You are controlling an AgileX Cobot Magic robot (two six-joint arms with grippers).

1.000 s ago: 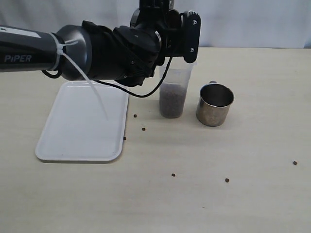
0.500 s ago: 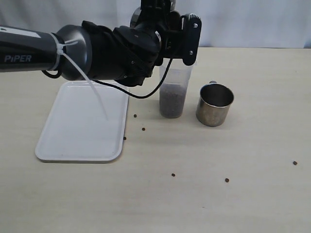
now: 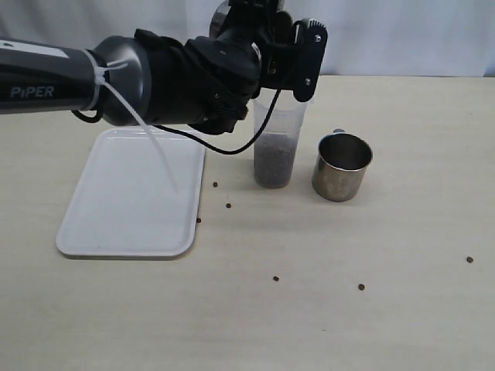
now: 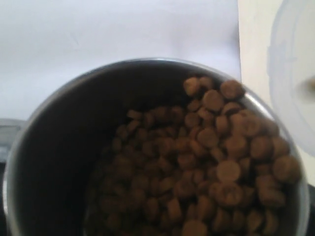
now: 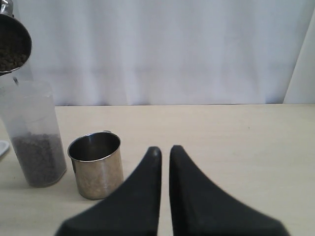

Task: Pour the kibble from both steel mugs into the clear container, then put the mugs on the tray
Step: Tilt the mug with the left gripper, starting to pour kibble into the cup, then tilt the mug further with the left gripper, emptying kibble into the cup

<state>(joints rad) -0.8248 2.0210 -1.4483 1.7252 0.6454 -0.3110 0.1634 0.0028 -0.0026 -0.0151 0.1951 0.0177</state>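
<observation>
My left gripper [image 3: 308, 60] is shut on a steel mug [image 4: 44, 142], held tilted above the clear container [image 3: 276, 147]. The exterior view hides that mug behind the arm. The left wrist view shows it heaped with kibble [image 4: 211, 157] up to the lip nearest the container's rim [image 4: 290, 88]. In the right wrist view the held mug [image 5: 12, 44] hangs over the container [image 5: 34, 132], which is about half full of kibble [image 5: 39, 160]. A second steel mug [image 3: 342, 165] stands empty just right of the container. My right gripper [image 5: 165, 149] is shut and holds nothing, a little way from that mug [image 5: 96, 164].
The white tray [image 3: 128, 193] lies left of the container with nothing on it. Loose pellets are scattered on the table near the tray's edge [image 3: 215, 185], toward the front [image 3: 275, 278] [image 3: 361, 287] and far right [image 3: 469, 260]. A white curtain backs the table.
The left arm has risen slightly over the container's mouth. The kibble level in the container looks the same. The right gripper and standing mug have not moved.
</observation>
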